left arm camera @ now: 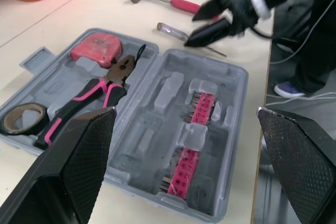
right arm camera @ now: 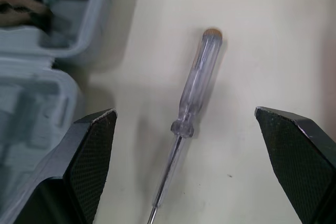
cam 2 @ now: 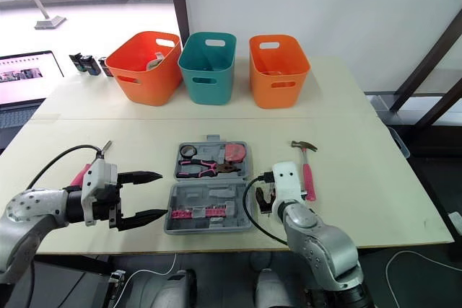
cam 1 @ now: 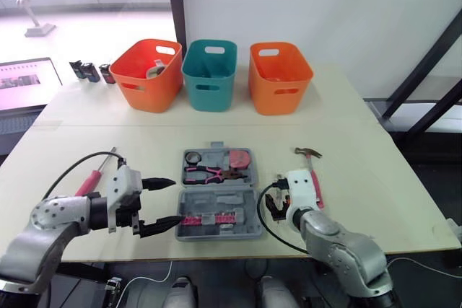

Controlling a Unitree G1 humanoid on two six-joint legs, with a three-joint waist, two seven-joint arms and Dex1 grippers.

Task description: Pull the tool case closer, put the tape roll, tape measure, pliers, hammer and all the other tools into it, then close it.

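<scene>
Left pincer point(cam 1: 177, 201) hangs released, the open tool case point(cam 1: 216, 194) just right of its tips. Right pincer point(cam 1: 274, 205), likewise spread, hovers over the clear screwdriver point(right arm camera: 199, 77); an off-centre squeeze could roll it toward the hammer point(cam 1: 314, 174) alongside.

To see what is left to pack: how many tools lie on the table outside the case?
3. The hammer lies right of the tool case, a clear screwdriver below the right gripper, a pink-handled screwdriver left of the left gripper. The baskets may hide more.
</scene>
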